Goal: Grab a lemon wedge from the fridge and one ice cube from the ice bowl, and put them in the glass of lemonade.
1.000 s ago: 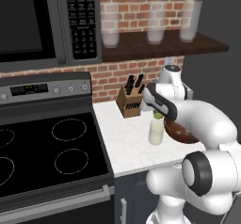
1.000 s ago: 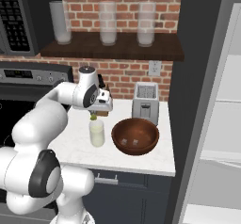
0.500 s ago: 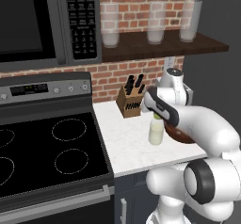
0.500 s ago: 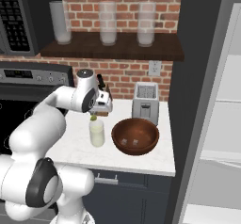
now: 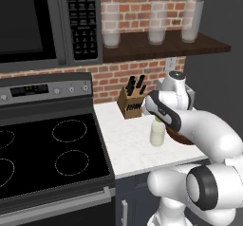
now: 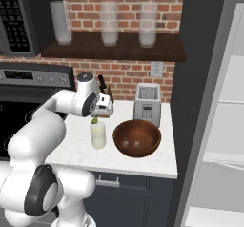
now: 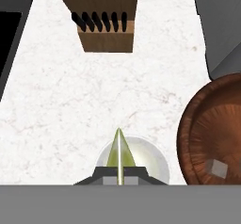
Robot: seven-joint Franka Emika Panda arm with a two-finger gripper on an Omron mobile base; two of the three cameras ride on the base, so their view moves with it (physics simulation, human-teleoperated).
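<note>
My gripper [image 6: 95, 116] is shut on the lemon wedge [image 6: 94, 120], a small yellow-green sliver pointing down. It hangs just above the glass of lemonade [image 6: 98, 135], a short tumbler of pale liquid on the white counter. In the hand view the lemon wedge [image 7: 119, 153] sits upright between the jaws of the gripper [image 7: 120, 177], right over the glass of lemonade [image 7: 146, 159]. The reddish-brown ice bowl [image 6: 137, 138] stands just right of the glass and holds pale ice cubes [image 7: 217, 168]. The fridge [image 6: 221, 126] stands open at the right, its white shelves showing.
A wooden knife block [image 5: 132, 102] stands behind the glass against the brick wall. A grey toaster [image 6: 147, 108] sits behind the bowl. A black stove [image 5: 47, 149] lies left of the counter. Tall frosted glasses [image 6: 109, 23] line a shelf above.
The hand has sunk very slightly over the glass, still holding the wedge. The arm's elbow has shifted a little. Nothing else has moved.
</note>
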